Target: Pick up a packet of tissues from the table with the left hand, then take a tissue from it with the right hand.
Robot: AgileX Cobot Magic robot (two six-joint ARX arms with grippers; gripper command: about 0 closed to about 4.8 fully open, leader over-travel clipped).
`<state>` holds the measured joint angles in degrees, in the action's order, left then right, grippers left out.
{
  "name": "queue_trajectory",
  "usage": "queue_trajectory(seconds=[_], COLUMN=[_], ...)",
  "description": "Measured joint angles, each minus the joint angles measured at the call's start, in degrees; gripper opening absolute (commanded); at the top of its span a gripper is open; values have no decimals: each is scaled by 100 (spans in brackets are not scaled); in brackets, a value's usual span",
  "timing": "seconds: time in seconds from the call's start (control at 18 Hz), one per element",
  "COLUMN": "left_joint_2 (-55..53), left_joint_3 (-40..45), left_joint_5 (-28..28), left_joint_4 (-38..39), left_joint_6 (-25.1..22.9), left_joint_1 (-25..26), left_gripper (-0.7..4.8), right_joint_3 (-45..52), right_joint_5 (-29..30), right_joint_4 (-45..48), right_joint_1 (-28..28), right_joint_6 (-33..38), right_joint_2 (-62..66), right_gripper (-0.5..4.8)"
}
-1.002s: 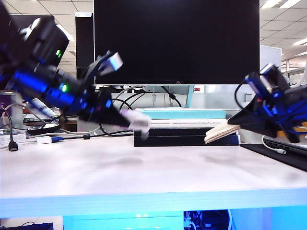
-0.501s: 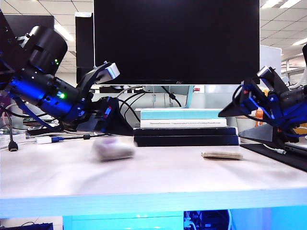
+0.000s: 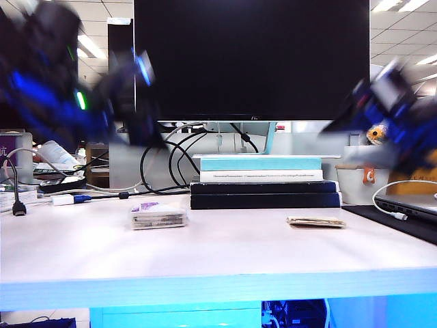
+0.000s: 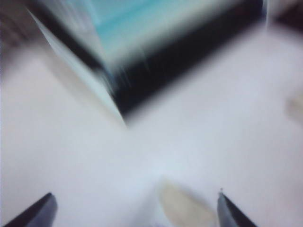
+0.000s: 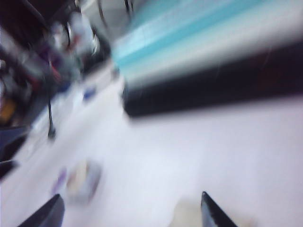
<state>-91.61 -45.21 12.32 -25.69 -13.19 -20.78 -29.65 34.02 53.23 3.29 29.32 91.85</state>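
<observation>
The packet of tissues (image 3: 158,216), whitish with purple print, lies flat on the table (image 3: 239,253) left of centre. The tissue (image 3: 315,221), a thin cream sheet, lies on the table to the right. My left gripper (image 3: 147,126) hangs blurred above and behind the packet, open and empty. My right gripper (image 3: 345,123) is blurred high on the right, also open and empty. In the left wrist view, the left gripper (image 4: 135,208) has wide-spread tips over a blurred packet (image 4: 184,208). In the right wrist view, the right gripper (image 5: 131,208) is spread, with the packet (image 5: 80,182) and the tissue (image 5: 189,215) below.
A stack of books (image 3: 263,181) stands behind the two items under a large black monitor (image 3: 252,58). Cables and a white-and-blue plug (image 3: 68,199) lie at the back left. A laptop (image 3: 406,205) sits on a dark mat at the right edge.
Both grippers opened. The packet fell from the left one and the tissue from the right one, and both now rest on the table. Both arms have lifted up and away.
</observation>
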Motion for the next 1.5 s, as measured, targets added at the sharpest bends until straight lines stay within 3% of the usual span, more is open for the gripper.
queue_trajectory(seconds=[0.17, 0.39, 0.45, 0.56, 0.72, 0.83, 0.95, 1.0, 1.17, 1.28, 1.34, 1.5], left_joint_2=[723, 1659, 1923, 2527, 3727, 4387, 4815, 4839, 4874, 4957, 5075, 6400], left_joint_3=[-11, 173, 345, 704, 1456, 1786, 1884, 1912, 2299, 2594, 2824, 3309], left_joint_5=[-55, 48, 114, 181, 188, 166, 157, 61, -103, -103, -94, -87], left_joint_4=[232, 822, 787, 780, 743, 798, 848, 1021, 638, 378, 319, 411], left_joint_6=[2, 83, 190, 481, 654, 911, 916, 964, 1462, 1738, 1794, 1799], left_joint_1=[326, 984, 1189, 1617, 2326, 2573, 2559, 2559, 2562, 2562, 2562, 2564], left_gripper=[479, 479, 479, 479, 479, 479, 479, 479, 473, 424, 425, 423], right_joint_3=[313, 494, 481, 481, 496, 494, 503, 501, 511, 566, 793, 1757], right_joint_5=[-490, -708, -706, -520, 22, -35, -1115, -2087, -3860, -4874, -5154, -5187], right_joint_4=[7, -164, -166, -208, -433, -470, -1003, -1880, -3716, -4024, -4004, -4697], right_joint_1=[-551, -1512, -1624, -1757, -1849, -1821, -1818, -1637, -529, 59, 245, 391], right_joint_6=[13, 15, 13, -48, 39, 57, 177, 20, -1346, -1646, -1696, -1716], right_joint_2=[-1228, -2706, -2938, -3064, -3056, -3112, -3696, -4236, -5482, -6120, -6476, -7910], right_gripper=[322, 322, 320, 236, 228, 209, 209, 209, 209, 209, 209, 208])
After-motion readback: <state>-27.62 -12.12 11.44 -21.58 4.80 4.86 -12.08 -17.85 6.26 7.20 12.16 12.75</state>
